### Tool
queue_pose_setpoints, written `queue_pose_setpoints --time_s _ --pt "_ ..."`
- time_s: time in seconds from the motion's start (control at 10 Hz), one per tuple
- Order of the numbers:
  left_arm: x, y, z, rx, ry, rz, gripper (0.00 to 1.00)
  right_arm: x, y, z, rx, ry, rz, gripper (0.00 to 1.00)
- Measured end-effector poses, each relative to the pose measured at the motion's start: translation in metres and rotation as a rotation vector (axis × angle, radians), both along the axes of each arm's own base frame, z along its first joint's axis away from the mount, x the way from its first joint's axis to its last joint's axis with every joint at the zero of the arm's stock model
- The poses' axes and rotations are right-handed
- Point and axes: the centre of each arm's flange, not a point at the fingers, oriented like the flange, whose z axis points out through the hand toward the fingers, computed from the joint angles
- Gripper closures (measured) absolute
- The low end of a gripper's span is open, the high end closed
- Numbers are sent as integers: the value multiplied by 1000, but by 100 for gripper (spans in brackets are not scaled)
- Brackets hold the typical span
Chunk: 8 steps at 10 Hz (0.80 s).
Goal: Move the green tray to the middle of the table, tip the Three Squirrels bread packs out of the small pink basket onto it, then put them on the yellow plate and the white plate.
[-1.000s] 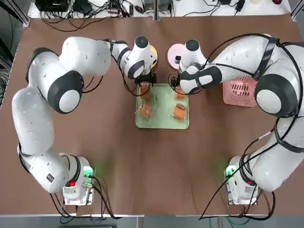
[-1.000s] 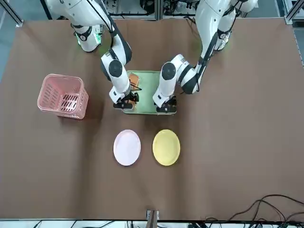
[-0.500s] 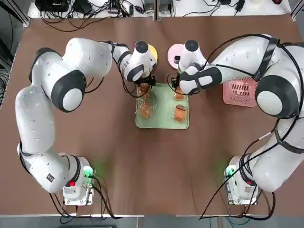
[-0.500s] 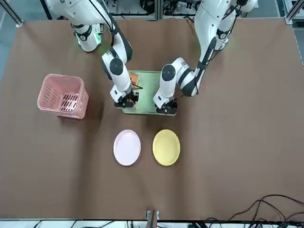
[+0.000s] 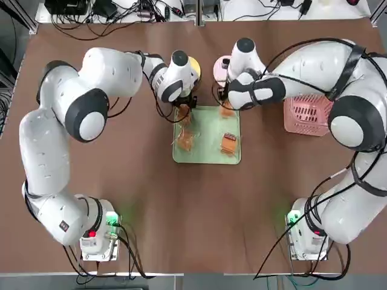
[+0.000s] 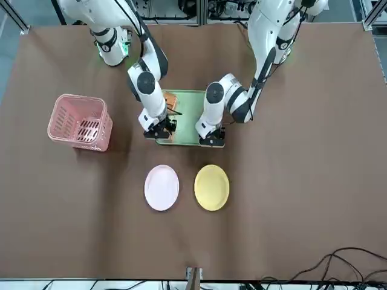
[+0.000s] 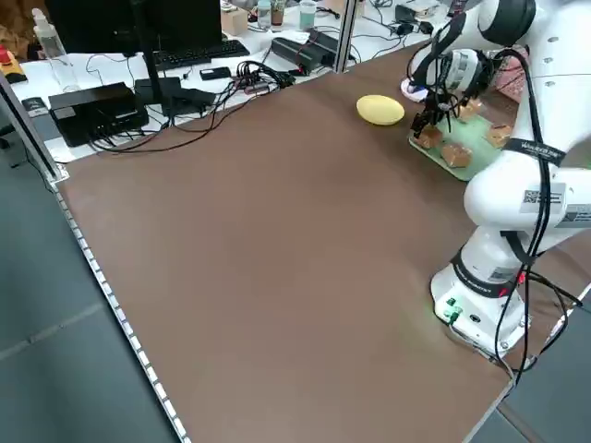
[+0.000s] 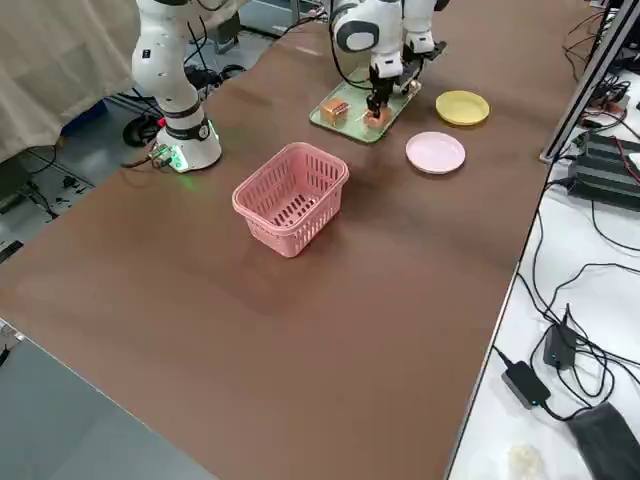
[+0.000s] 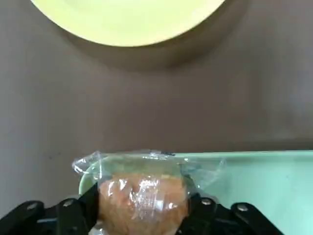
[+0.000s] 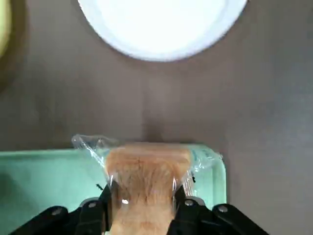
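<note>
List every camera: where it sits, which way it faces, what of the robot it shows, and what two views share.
Top: overhead, looking down; both arms, green tray.
Front: across the table, facing the robot; both arms, yellow plate, white plate.
Left side: raised, diagonal; left arm.
Right side: raised, diagonal; small pink basket, both arms.
Left wrist: left gripper on a bread pack.
Right wrist: right gripper on another.
Top and front share the tray.
</note>
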Motion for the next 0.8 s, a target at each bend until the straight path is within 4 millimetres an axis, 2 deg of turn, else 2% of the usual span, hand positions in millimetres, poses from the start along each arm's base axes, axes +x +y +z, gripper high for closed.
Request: queue_pose_setpoints --time_s 0.1,0.2,0.3,0.4,0.6,0.8 --pt "7 2 11 41 23 5 48 25 -7 22 22 -33 -33 51" --pt "21 3 30 76 32 10 48 51 -17 45 47 -72 -67 51" --pt "41 7 52 80 14 15 48 75 -26 63 66 -106 -96 51" --pt "62 15 69 77 -19 17 48 99 -37 71 76 -130 -115 51" --pt "97 27 81 73 -69 40 52 147 -55 56 77 -155 -134 51" --pt "120 25 63 69 -86 52 55 176 -56 31 61 -171 -127 51"
